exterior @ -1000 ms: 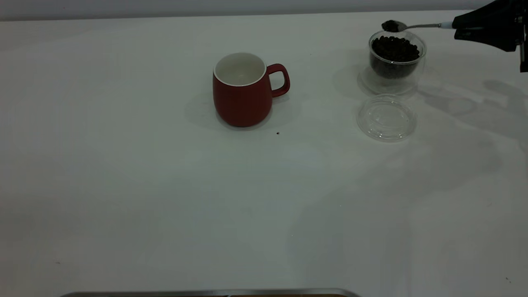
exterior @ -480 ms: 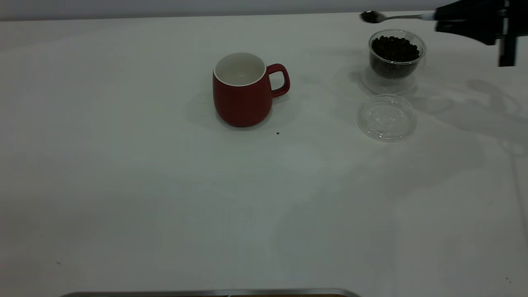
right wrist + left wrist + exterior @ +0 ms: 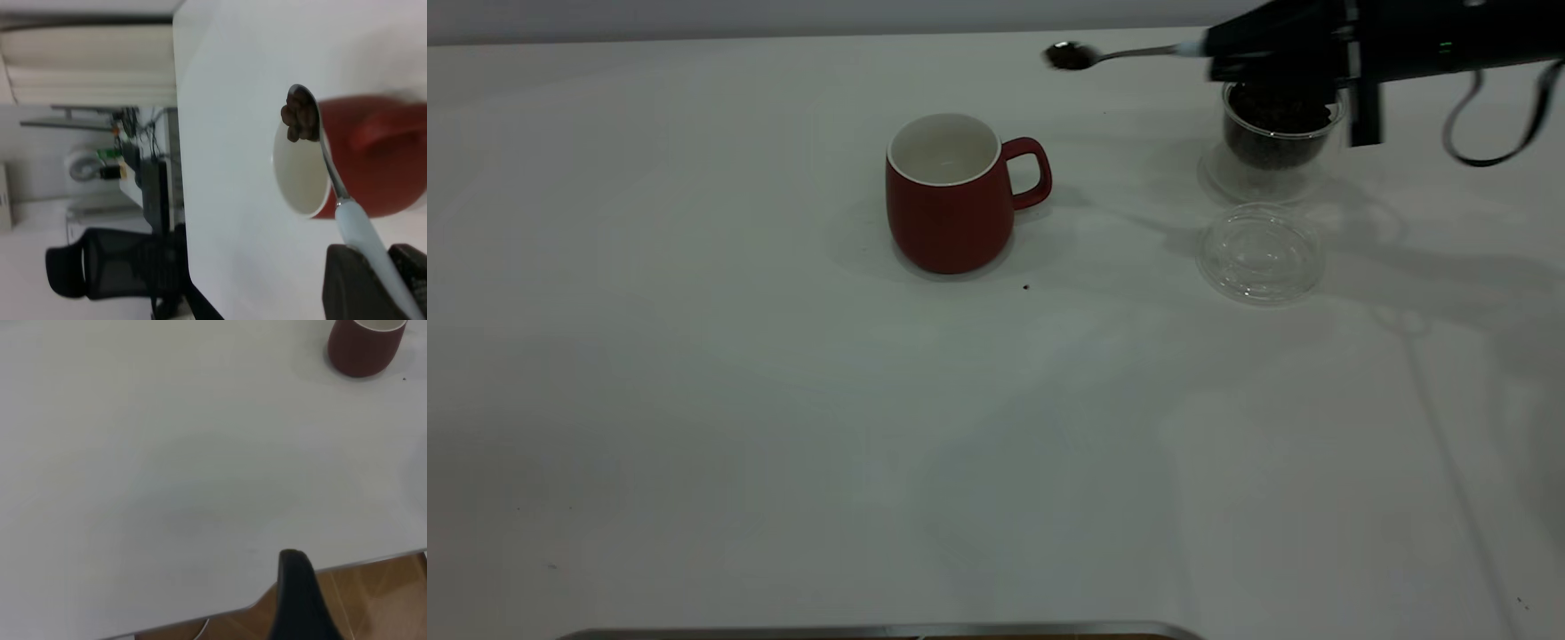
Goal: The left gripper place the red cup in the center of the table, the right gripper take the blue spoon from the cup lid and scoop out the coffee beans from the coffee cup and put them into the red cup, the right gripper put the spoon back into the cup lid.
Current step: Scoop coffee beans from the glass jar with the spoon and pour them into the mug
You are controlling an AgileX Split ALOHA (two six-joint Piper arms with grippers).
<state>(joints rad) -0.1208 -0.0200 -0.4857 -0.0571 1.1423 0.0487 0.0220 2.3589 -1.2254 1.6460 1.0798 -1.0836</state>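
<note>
The red cup (image 3: 950,200) stands upright near the middle of the white table (image 3: 783,427), handle to the right, white inside with no beans showing. My right gripper (image 3: 1218,49) is shut on the pale-blue handle of the blue spoon (image 3: 1120,55) and holds it level above the table. The spoon's bowl carries coffee beans (image 3: 1069,56) and hangs to the right of the red cup, higher than its rim. In the right wrist view the loaded spoon (image 3: 303,120) is in front of the cup's mouth (image 3: 300,173). The coffee cup (image 3: 1276,133) with beans sits partly behind the gripper. The cup lid (image 3: 1259,253) lies empty. The left gripper (image 3: 300,600) is parked off the table edge.
A tiny dark speck (image 3: 1025,287) lies on the table in front of the red cup. A metal strip (image 3: 871,633) runs along the table's near edge. The right arm's cable (image 3: 1485,133) hangs over the far right.
My right gripper has carried the loaded spoon left from above the coffee cup toward the red cup. The arm now covers part of the coffee cup.
</note>
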